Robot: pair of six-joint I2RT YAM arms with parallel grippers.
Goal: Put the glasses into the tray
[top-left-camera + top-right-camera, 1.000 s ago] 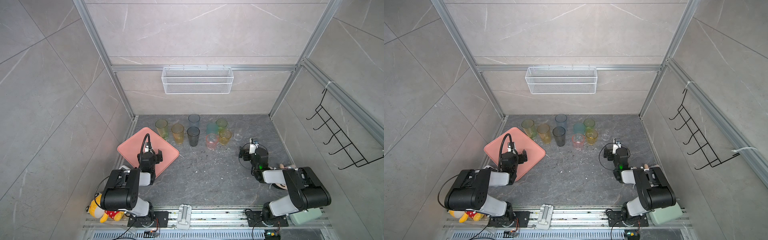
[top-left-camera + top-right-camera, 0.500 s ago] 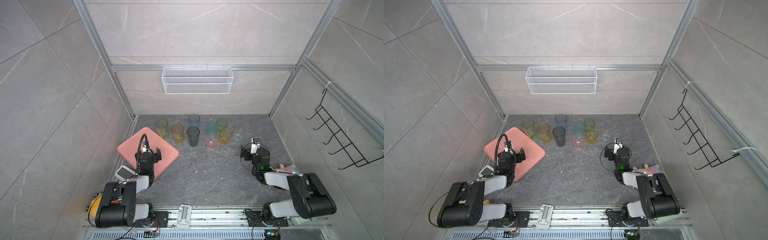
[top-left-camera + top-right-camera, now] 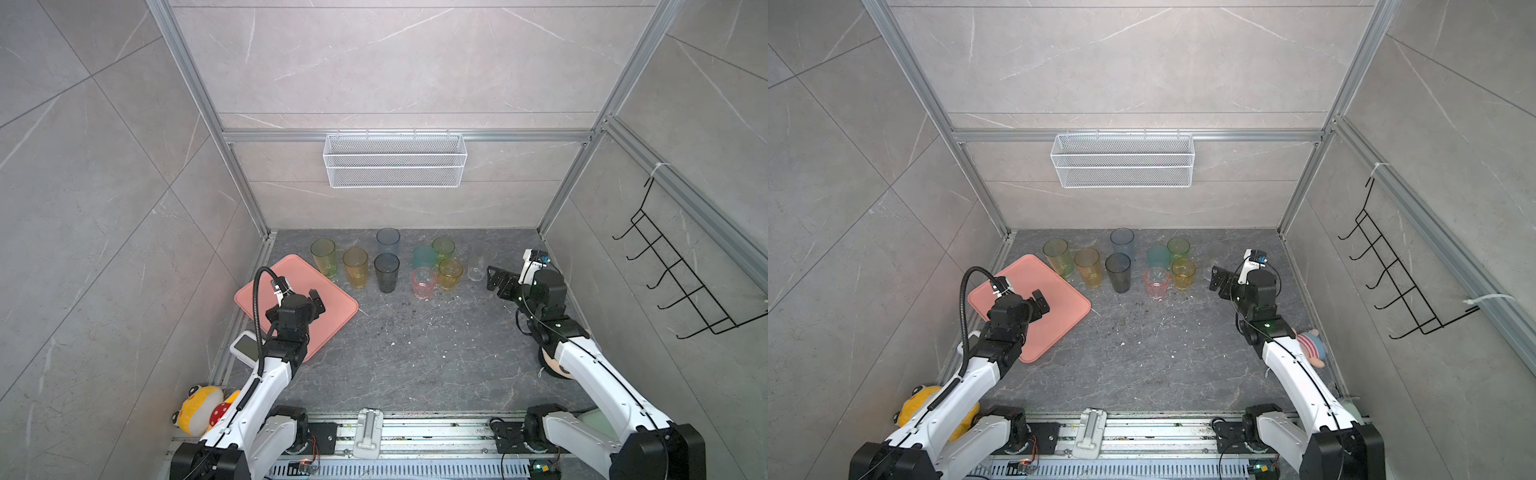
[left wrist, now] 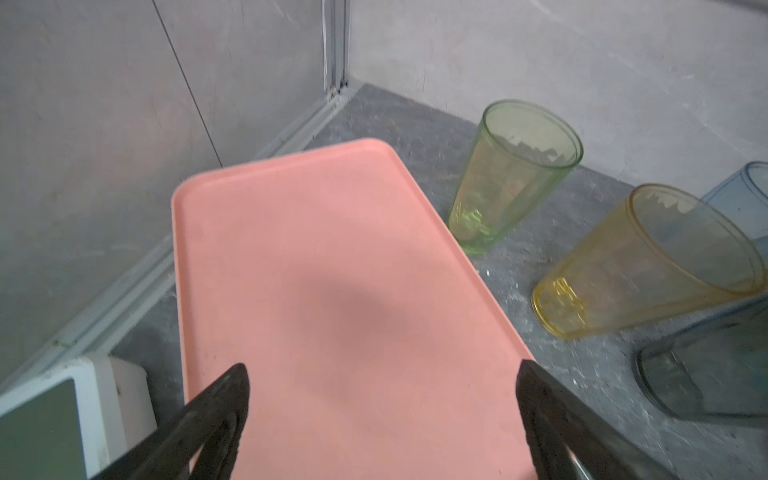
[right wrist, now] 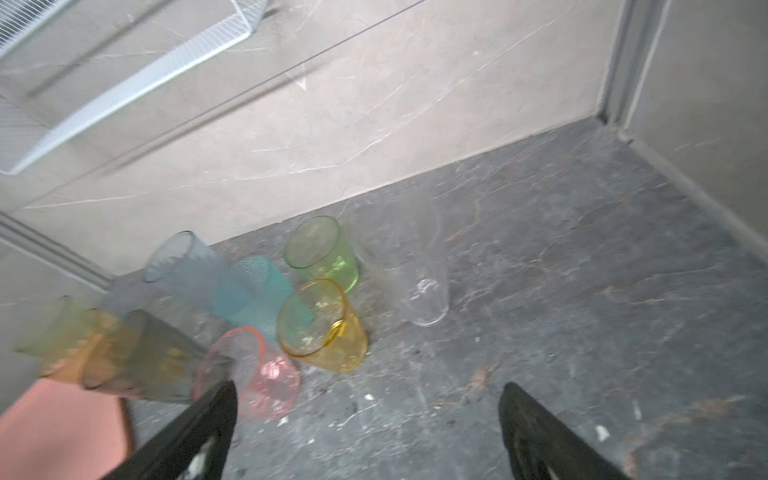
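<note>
Tray (image 3: 337,306): partly hidden under left arm (image 3: 268,374) | clear glass (image 3: 476,267): faint

Left hand (image 4: 382,368), right hand (image 5: 368,387): both agape

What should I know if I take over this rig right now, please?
Left hand: open, empty, over the tray.
Right hand: open, empty, pointing toward the clear glass.
Glasses: all nine stand upright on the floor, beyond the tray; the tray holds nothing.
Done: no glass placed.
Left: move all nine into the tray.
</note>
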